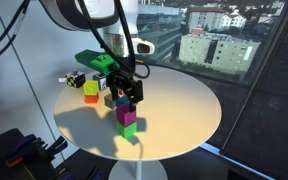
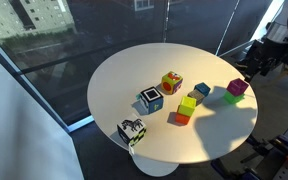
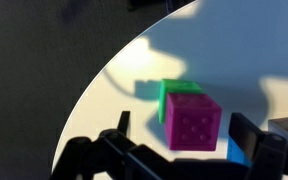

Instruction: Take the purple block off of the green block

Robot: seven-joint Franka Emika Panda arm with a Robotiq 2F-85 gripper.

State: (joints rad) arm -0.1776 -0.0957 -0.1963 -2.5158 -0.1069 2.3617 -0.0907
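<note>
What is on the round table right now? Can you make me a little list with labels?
table: white, round
purple block: on top of the green block
hand: open, over the stack, holding nothing
dark blue block: on the table, apart from the stack
job: purple block not yet taken off

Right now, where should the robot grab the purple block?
Pinch the purple block by two opposite flat side faces, coming straight down from above. It sits on top of the green block, so its sides are free, and the open gripper hangs above it.
</note>
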